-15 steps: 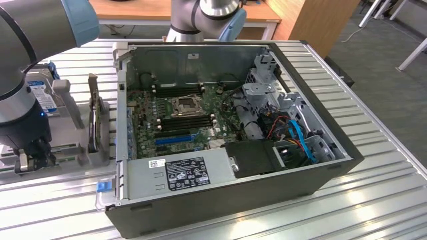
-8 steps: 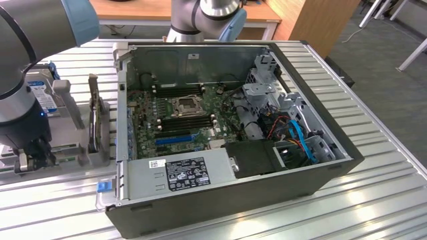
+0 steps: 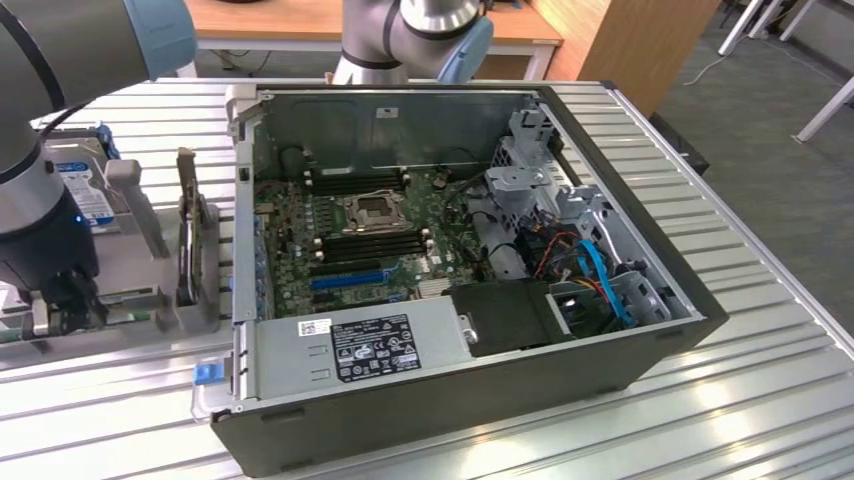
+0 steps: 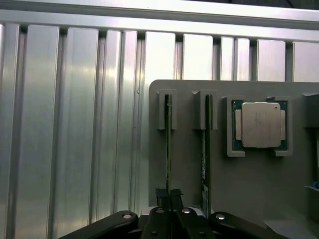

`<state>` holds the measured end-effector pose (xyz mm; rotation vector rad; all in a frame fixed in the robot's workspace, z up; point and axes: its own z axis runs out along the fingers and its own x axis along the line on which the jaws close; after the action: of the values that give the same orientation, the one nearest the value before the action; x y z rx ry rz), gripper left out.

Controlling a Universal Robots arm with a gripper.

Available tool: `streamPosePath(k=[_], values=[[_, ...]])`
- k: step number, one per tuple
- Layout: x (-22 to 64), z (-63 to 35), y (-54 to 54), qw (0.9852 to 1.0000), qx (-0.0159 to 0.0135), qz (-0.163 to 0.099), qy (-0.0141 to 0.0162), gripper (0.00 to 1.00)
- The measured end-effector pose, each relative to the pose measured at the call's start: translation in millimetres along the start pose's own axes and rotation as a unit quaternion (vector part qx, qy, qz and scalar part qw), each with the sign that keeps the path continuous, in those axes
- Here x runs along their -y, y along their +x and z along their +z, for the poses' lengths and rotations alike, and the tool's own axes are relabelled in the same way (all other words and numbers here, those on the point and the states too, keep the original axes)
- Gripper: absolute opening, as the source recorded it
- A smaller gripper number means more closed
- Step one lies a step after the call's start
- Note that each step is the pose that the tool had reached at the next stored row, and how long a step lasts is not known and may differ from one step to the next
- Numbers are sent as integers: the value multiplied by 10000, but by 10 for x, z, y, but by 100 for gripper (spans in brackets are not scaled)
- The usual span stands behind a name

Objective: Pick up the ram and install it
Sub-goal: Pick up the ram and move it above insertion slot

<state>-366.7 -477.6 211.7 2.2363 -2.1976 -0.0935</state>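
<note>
The black pincer (image 4: 169,195) is pinching the thin dark ram stick (image 4: 168,139), which stands on edge in the grey slotted plastic holder (image 4: 188,87), in the slot farther from the holder's square silver processor chip (image 4: 259,124).

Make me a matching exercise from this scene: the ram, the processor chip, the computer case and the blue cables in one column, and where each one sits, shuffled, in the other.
Column one
1. ram
2. processor chip
3. computer case
4. blue cables

Column two
A. lying flat in a recess of the grey holder
B. standing open on the slatted table
C. inside the computer case, toward the exterior view's right
D. on edge in a holder slot, pinched by the gripper

Pairs: 1-D, 2-A, 3-B, 4-C
</note>
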Motion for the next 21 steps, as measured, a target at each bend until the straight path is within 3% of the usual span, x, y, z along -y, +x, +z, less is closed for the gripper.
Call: streamPosePath(k=[12,21], values=[[-11,-306,-12,10000,0,0,0,12],[-20,-612,-24,10000,0,0,0,12]])
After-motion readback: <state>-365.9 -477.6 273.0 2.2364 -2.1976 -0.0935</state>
